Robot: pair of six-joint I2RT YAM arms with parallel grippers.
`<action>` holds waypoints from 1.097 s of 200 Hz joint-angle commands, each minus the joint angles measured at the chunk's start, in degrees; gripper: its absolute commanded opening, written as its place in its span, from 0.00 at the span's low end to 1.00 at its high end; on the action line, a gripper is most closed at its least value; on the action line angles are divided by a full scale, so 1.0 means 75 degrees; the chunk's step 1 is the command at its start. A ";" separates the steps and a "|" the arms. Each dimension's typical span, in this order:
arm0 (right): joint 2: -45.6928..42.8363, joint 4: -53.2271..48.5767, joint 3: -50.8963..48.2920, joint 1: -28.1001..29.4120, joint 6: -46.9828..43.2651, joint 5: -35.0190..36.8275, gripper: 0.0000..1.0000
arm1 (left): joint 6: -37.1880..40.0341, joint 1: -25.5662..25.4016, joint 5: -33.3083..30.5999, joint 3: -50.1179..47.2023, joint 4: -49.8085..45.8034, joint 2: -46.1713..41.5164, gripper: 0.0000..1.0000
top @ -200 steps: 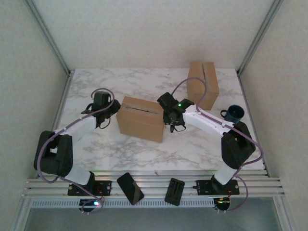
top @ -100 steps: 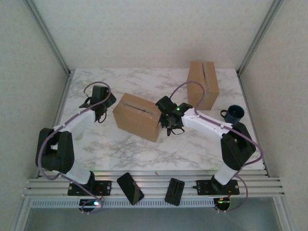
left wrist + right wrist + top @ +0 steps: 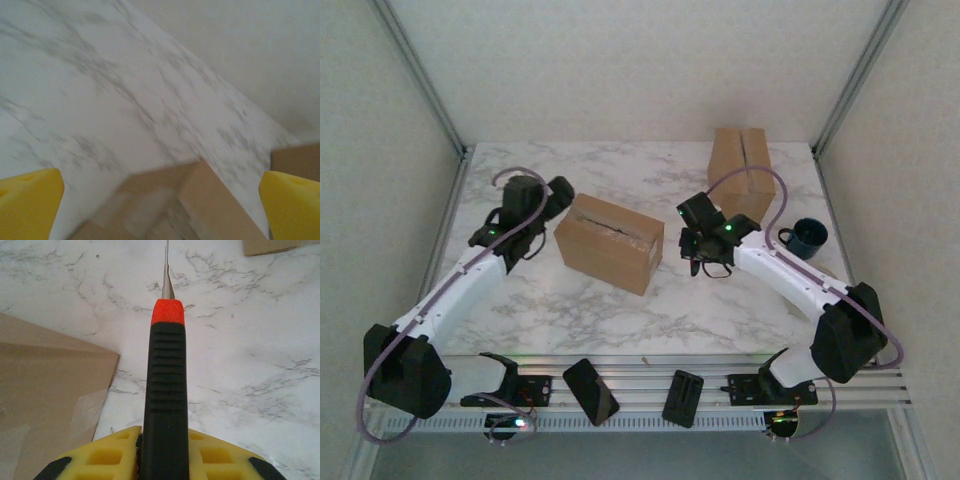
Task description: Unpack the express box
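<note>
Centre frame, the box (image 3: 608,243) looks stiff, light, best braced sidewise; left gripper (image 3: 160,200) gapes empty, right gripper (image 3: 165,450) pinches the knife (image 3: 166,370).

Bare counter (image 3: 620,310) lies open in front of the taped box (image 3: 608,243); to its right, a second box (image 3: 741,175) and a mug (image 3: 804,237) (near the edge) narrow the way.

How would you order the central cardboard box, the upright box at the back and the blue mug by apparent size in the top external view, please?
1. central cardboard box
2. upright box, slightly smaller-looking, though it sits farther back, so unsure
3. blue mug, clearly smallest
</note>
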 commanded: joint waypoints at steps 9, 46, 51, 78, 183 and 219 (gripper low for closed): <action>-0.0543 -0.0063 -0.0243 -0.0179 -0.0328 -0.0197 0.00 | -0.0717 -0.0645 -0.1116 0.0000 -0.0591 0.0351 1.00; -0.0922 0.0037 -0.0539 -0.0302 -0.0365 -0.0258 0.00 | -0.0867 -0.0869 -0.1608 -0.0069 -0.0564 0.0628 1.00; -0.0945 0.0062 -0.0583 -0.0325 -0.0367 -0.0280 0.00 | -0.0881 -0.0890 -0.1628 -0.0101 -0.0537 0.0641 1.00; -0.1052 0.0157 -0.0762 -0.0423 -0.0359 -0.0391 0.00 | -0.0919 -0.0986 -0.1607 -0.0307 -0.0226 0.0648 1.00; -0.1122 0.0420 -0.1020 -0.0450 -0.0343 -0.0621 0.00 | -0.0533 -0.1022 -0.1516 -0.1280 0.1753 0.0613 1.00; -0.1041 0.0532 -0.1033 -0.0450 -0.0308 -0.0757 0.00 | -0.0457 -0.1022 -0.1410 -0.1314 0.1960 0.0874 1.00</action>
